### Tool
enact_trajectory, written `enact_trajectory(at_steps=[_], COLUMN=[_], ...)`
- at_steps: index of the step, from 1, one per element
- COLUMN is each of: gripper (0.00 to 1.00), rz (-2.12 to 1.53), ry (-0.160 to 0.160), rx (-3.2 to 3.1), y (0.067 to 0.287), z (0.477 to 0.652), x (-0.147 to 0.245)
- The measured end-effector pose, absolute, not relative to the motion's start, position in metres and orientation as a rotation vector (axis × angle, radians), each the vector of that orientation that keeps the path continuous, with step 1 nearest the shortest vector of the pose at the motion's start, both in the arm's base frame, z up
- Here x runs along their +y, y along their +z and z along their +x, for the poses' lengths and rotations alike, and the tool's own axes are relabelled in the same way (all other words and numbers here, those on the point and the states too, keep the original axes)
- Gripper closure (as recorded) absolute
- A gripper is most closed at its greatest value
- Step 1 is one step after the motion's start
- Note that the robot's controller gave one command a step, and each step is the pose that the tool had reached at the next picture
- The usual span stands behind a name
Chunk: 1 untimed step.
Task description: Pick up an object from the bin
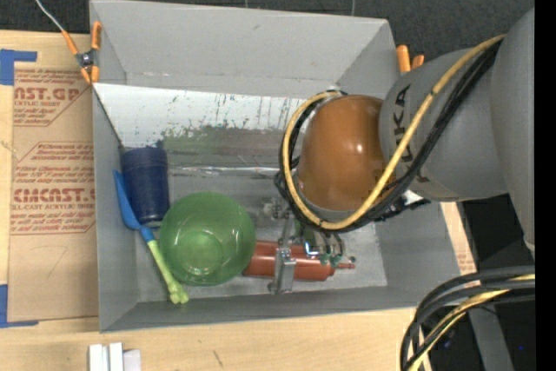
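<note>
**While the gripper [304, 263] is seen low over a red-orange object [261, 261], its grip cannot be judged**

Where the arm [486, 126] is extended in from the right of the bin [234, 39], its wrist is capped by a rounded orange cover [343, 152]. Yellow and black cables [291, 143] are looped round that cover. Below the cover, the gripper is placed at the near side of the bin floor, right at the long red-orange object. This object is laid flat, roughly parallel to the near wall. Its left end is found touching or just beside a green bowl [207, 239], and its right end is narrowed toward the bin's right side. A metal part of the gripper is seen crossing in front of the object about midway along it. Whether the gripper is open or closed cannot be told, and it cannot be said that the object is held.

The green bowl is set mouth up on the near left part of the floor. A dark blue cup [145, 182] is placed behind it, close to the left wall; whether it is stood up or laid down cannot be told. A utensil [165, 269] with a blue head and a yellow-green handle is laid along the left side. Its handle is run past the bowl's left edge toward the near corner.
</note>
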<state>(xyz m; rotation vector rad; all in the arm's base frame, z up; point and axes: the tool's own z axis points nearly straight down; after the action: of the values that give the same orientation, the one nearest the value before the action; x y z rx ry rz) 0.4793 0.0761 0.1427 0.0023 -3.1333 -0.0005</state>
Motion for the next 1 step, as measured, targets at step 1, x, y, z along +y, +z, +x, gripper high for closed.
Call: enact_trajectory(at_steps=[1], gripper=[0.00], rz=[0.000], ry=[-0.002], rx=[-3.141], y=[0.1469], z=[0.4812], x=[0.0757])
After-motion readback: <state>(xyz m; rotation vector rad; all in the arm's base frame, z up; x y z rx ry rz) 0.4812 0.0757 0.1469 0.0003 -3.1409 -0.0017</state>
